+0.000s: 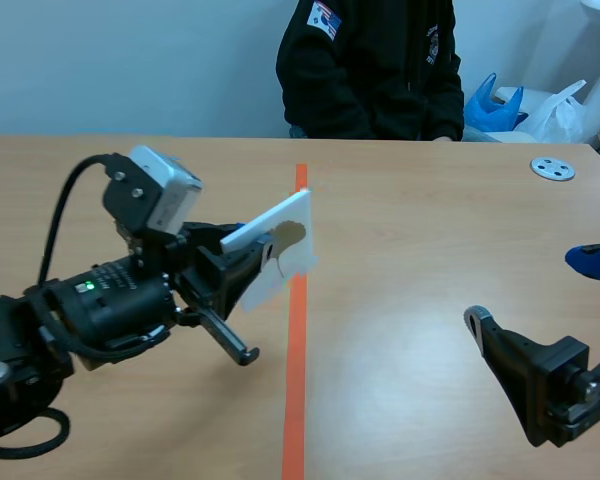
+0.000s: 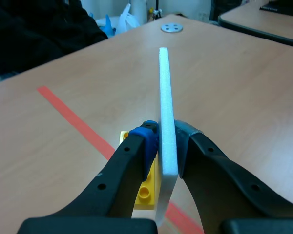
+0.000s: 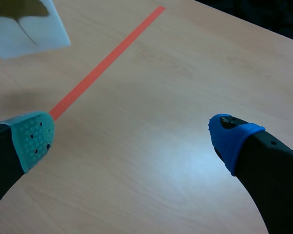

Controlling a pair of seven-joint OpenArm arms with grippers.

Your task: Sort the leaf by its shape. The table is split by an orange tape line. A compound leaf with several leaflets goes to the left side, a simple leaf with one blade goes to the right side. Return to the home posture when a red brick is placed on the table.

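Here we note the left gripper (image 2: 166,140) clamped on a white card (image 2: 163,87), a yellow brick (image 2: 145,192) beneath it; the right gripper (image 3: 132,139) gapes wide; a person (image 1: 370,70) sits opposite.

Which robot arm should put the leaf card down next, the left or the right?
Left. The left gripper is shut on the white card with the leaf, held above the orange tape line. The right gripper is open and empty, well apart from the card.
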